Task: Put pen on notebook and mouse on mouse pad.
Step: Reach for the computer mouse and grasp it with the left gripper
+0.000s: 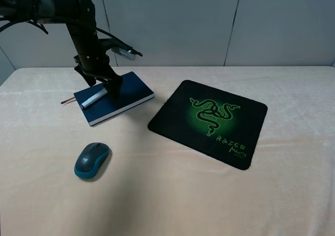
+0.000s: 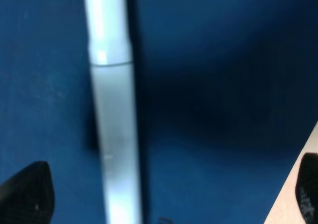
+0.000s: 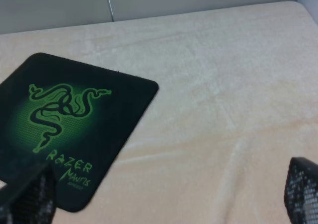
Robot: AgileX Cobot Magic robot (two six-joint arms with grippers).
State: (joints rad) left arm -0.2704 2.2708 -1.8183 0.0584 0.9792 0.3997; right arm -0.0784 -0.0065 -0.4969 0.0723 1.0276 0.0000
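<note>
Jaws wide, the left gripper [image 2: 167, 189] hangs over the thick white pen [image 1: 94, 98], which lies free on the navy hardcover notebook [image 1: 131, 92]. The oval grey-teal mouse [image 1: 92, 160], nearer this arm, sits toward the front-left corner of the cloth-covered table [image 1: 293, 194], left of the black rectangular mouse pad [image 1: 172, 118].

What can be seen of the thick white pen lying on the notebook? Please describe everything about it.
The thick white marker-like pen looks like smooth plastic; a thin seam divides its barrel in the left wrist view. It lies flat, slanted, on the cover of the dark navy hardcover notebook, near its left end. The black fingers of the left gripper stand open either side of it, not touching.
</note>
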